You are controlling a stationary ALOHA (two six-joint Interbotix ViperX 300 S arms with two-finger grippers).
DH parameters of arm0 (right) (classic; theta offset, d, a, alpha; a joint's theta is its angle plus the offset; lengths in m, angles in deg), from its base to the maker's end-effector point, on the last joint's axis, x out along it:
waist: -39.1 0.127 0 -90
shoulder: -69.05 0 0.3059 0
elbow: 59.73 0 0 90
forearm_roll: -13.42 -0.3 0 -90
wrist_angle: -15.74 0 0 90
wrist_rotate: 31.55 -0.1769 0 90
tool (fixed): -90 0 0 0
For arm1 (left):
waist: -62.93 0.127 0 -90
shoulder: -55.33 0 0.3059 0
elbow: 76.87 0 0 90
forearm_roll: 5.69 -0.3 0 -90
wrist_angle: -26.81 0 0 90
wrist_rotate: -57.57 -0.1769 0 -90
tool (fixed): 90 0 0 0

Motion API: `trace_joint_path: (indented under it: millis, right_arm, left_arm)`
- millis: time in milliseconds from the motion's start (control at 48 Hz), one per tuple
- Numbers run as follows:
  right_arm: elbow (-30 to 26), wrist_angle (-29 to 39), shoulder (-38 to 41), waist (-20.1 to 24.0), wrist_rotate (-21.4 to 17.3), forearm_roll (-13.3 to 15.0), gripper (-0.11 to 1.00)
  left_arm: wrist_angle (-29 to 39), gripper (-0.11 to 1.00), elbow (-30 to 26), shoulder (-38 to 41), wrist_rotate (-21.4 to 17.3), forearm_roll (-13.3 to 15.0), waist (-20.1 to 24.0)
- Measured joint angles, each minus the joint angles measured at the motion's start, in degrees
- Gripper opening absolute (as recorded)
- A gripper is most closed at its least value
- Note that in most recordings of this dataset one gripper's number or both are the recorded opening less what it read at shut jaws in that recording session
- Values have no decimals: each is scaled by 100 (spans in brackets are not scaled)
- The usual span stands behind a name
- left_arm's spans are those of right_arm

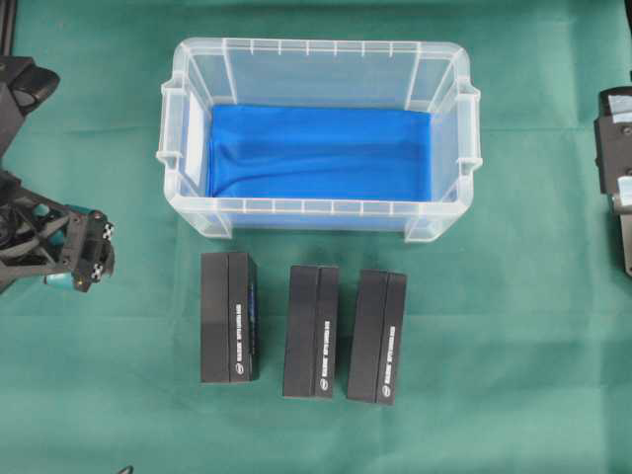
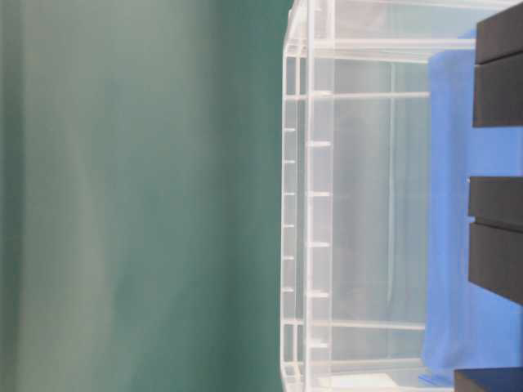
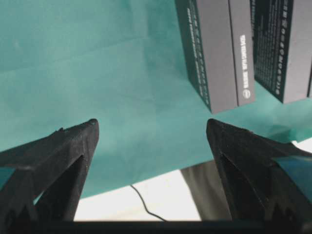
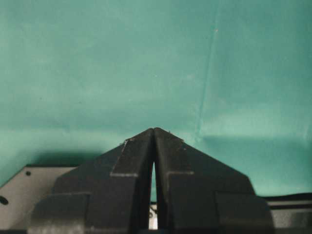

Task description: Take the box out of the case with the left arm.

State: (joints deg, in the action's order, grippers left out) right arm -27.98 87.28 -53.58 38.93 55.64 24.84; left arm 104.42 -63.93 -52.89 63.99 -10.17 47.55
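The clear plastic case (image 1: 316, 46) stands at the back middle of the table, and inside it I see only the blue cloth (image 1: 321, 153) on its floor. Three black boxes lie side by side on the green cloth in front of the case: left (image 1: 229, 316), middle (image 1: 311, 331), right (image 1: 376, 337). My left gripper (image 1: 99, 252) hovers at the far left, apart from the left box, jaws wide open and empty. In the left wrist view the gripper (image 3: 151, 124) frames bare cloth, with two boxes (image 3: 219, 53) beyond it. My right gripper (image 4: 154, 129) is shut on nothing.
The right arm (image 1: 614, 168) sits at the right edge, away from the case. Green cloth covers the table. The table-level view is turned sideways and shows the case wall (image 2: 315, 196) with black boxes (image 2: 497, 237) before it. A thin cable (image 3: 141, 202) lies past the cloth's edge.
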Motion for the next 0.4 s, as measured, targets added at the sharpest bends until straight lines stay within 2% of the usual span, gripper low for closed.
trace_joint_path:
  millis: [187, 396]
  right_arm:
    - [0, 0, 9, 0, 0, 0, 3]
    - [0, 0, 0, 0, 0, 9, 3]
  left_arm:
    - [88, 91, 18, -70, -97, 0, 316]
    - [114, 91, 53, -193, -633, 0, 1037]
